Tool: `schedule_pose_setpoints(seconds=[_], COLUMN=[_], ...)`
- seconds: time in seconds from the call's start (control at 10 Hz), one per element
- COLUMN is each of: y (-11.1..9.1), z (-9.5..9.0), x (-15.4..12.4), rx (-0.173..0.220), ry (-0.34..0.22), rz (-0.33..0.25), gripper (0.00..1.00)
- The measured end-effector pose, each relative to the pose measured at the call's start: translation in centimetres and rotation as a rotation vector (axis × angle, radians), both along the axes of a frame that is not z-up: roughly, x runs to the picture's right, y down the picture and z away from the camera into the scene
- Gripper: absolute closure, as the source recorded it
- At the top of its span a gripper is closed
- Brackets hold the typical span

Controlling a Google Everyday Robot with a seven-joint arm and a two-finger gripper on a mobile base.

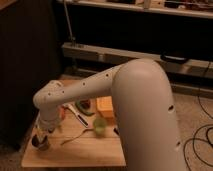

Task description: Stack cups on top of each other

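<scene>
Since the white arm (135,100) sweeps across the middle of the view, much of the wooden table (75,156) is covered by it; bare board is seen only at the left and the front.

Near the back of the table a yellow-orange tub (105,106) is noted, its right side masked by the arm. Just in front of it a pale green cup (100,125) is seen upright, well apart from the gripper. Left of the tub a dark roundish item (85,105) is seen; what it is cannot be made out. Beside it a white utensil (75,114) is laid slantwise, and a thin pale stick (75,137) is laid on the board left of the green cup.

Low at the table's left front corner the gripper (43,136) is found, hung below the wrist, directly over the dark metal cup (40,146). That cup is half masked; only a dark rim and side are shown. The gripper is partly open; whether it and the cup are touching cannot be told.

Behind the table a long metal rack (125,52) is seen against a dark wall. At right, cables (200,135) are trailed on the floor and cut off by the edge
</scene>
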State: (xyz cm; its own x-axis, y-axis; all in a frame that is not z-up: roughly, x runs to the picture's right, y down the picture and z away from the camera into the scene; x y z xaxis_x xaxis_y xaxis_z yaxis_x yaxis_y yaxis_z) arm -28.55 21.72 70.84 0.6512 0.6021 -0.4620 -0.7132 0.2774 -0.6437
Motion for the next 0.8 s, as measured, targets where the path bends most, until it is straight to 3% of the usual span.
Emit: schedule_pose_setpoints(seconds=[0.5,0.8], y=[0.9,1.0], z=[1.9,2.8], x=[-1.8,-2.3], rx=[0.025,0.045], ry=[0.017,0.05], rz=[-0.039,-0.059], gripper=[0.37,0.66])
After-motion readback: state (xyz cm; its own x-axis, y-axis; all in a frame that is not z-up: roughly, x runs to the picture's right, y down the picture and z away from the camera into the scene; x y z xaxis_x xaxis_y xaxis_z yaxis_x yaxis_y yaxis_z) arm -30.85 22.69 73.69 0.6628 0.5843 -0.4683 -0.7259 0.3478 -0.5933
